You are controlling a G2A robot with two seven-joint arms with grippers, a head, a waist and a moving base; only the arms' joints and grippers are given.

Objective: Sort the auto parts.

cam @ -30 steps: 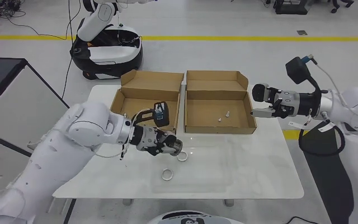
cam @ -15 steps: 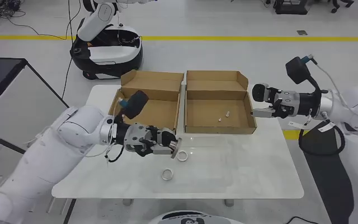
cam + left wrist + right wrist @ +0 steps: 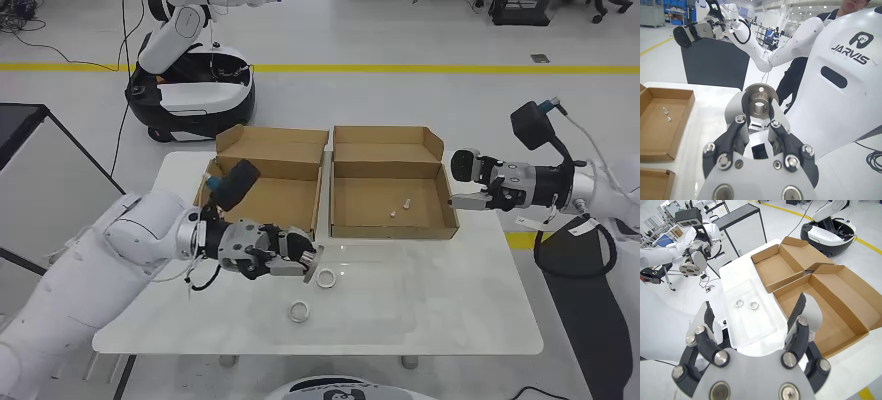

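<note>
- Left claw (image 3: pixel 759 106): pinching round steel flanged hub (image 3: pixel 758 98), held off white surface (image 3: pixel 430 300), just in front of left brown cardboard box (image 3: pixel 262 195), at its near corner.
- Change: wrist rolled over last second, claw rose. Grip judged secure, drop into box likely next.
- Right claw (image 3: pixel 460 184): spread, empty, well right of that box.
- Left wrist view gives hub bore and flange hole. Top view gives two silver rings (image 3: pixel 326 279) on surface, robot-side of box.

Round flanged grey bushing (image 3: pixel 760 102) was brushed metal, brown open box (image 3: pixel 262 203) nearest it matt cardboard, white tabletop (image 3: pixel 480 320) smooth, glossy.
</note>
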